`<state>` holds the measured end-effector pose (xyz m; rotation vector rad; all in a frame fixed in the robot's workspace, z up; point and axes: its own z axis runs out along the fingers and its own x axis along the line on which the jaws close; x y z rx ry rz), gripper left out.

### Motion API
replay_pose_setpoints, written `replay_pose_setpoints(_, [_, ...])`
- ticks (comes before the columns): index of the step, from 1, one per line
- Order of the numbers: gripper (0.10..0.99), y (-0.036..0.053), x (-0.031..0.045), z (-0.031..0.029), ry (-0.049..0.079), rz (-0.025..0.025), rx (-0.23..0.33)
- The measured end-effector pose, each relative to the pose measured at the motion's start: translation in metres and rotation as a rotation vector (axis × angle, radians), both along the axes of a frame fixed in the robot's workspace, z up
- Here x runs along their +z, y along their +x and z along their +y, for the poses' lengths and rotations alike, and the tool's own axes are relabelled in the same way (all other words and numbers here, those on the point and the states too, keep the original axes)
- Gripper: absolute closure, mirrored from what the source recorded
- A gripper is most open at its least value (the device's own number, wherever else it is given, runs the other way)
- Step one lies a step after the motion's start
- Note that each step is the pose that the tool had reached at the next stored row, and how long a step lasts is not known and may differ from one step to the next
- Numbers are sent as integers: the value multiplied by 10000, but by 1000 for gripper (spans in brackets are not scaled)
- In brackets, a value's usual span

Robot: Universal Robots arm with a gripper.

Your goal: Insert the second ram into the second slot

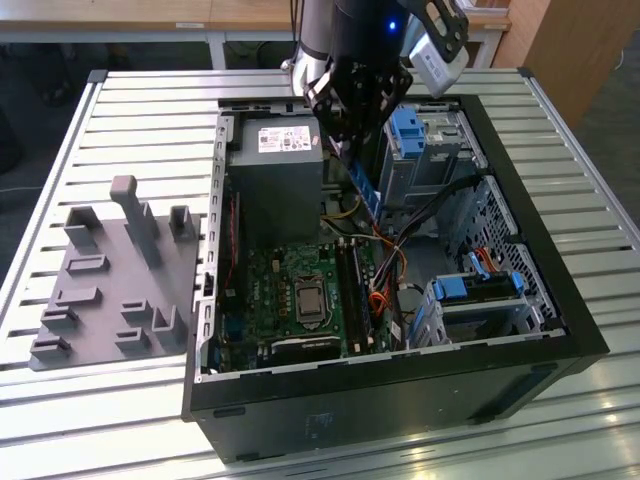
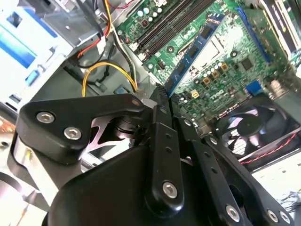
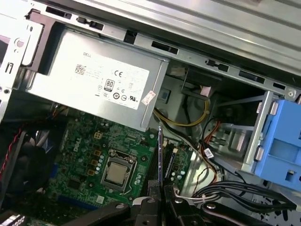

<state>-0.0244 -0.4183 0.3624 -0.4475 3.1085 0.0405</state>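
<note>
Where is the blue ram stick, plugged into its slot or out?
Out. The gripper is shut on the second ram, holding it in the air above the motherboard, clear of the black slots.

We see the arm [image 1: 350,40] enter from the top of the exterior view, dark and close to upright, with a silver section on the exterior view's left. The gripper [image 1: 352,150] hangs below it, pointing downward at a slight tilt. In both wrist views we look along the gripper's black linkage bars, bolted at each joint, as they converge toward the tips. The two fingers [image 2: 164,136] are drawn close together, and we see the thin ram [image 2: 192,51] pinched between their tips. It juts straight out beyond them, in line with the fingers. In the first wrist view we see it edge-on.
</note>
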Motion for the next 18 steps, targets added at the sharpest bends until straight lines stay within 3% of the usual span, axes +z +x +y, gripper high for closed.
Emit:
replay_pose_setpoints(14, [949,0,-16,0,-73,1,-2408])
replay_pose_setpoints(18, [949,0,-16,0,-75,2,-2615])
